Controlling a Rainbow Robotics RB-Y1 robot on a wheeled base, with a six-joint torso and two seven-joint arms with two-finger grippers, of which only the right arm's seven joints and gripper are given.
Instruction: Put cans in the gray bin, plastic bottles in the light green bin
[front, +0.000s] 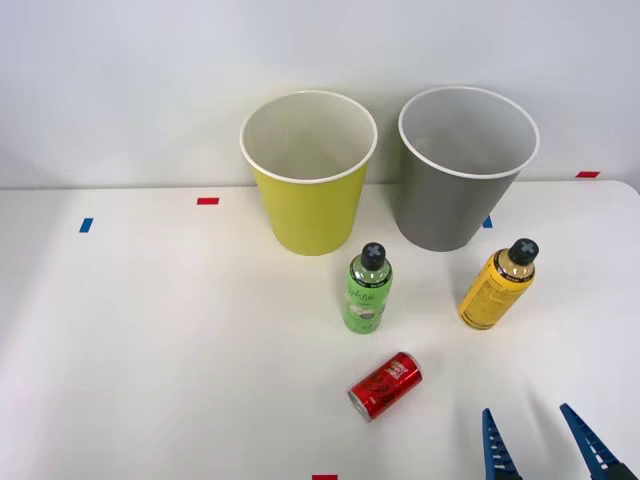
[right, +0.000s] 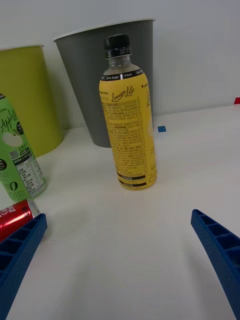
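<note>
A white table (front: 150, 340) is stretching out under a plain pale wall, with small red and blue tape marks (front: 207, 201) dotted along its surface.

A small red drink can with white lettering and silver ends (front: 386, 385) is lying on its side near the front of the table, apart from everything else. Behind it, a bright green plastic bottle with a black cap and pale label (front: 367, 291) is standing upright, and to that bottle's right, well apart, a yellow-orange plastic bottle with a black cap (front: 496, 285) is standing upright too. In the wrist view the yellow-orange bottle (right: 128, 120) is sitting straight ahead between the fingers' lines, with the green bottle (right: 20, 155) and the end of the red can (right: 15, 217) off toward one finger.

Farther back, a tall tapered yellow-green bin with a white rim (front: 309, 175) and a tall tapered gray bin with a white rim (front: 462, 170) are standing side by side, close but not touching, both showing pale insides with nothing visible in them. The green bottle is standing just in front of the yellow-green bin, the yellow-orange one in front of the gray bin.

The right gripper (front: 540, 440) is hovering at the table's front right corner, its blue ribbed fingers (right: 220, 245) spread wide and grasping nothing, to the right of the can
</note>
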